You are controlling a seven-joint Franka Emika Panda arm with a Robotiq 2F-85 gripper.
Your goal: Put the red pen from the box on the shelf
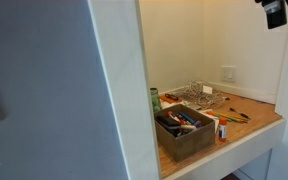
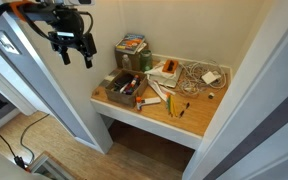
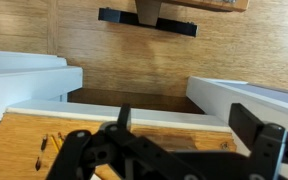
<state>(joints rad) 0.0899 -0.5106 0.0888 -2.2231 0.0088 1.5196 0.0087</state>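
The dark brown box (image 1: pixel 184 133) stands at the near end of the tan shelf (image 1: pixel 254 118) and holds several pens and markers. A reddish one (image 2: pixel 124 86) shows among them, but I cannot make it out clearly. In both exterior views my gripper (image 2: pixel 76 57) hangs open and empty in the air, well above and outside the shelf (image 2: pixel 189 120), away from the box (image 2: pixel 127 90); in one of them only part of it (image 1: pixel 275 12) shows at the top edge. In the wrist view the open fingers (image 3: pixel 184 116) frame the shelf's white front edge and wood (image 3: pixel 24 135). The box is partly in the wrist view.
A tangle of white cables lies at the back of the shelf. Loose pens (image 2: pixel 170 100), a cable coil (image 2: pixel 194 75), a white box (image 2: pixel 166 72) and a stack of books (image 2: pixel 132 45) lie around. White walls (image 1: pixel 119 90) close in the alcove on both sides.
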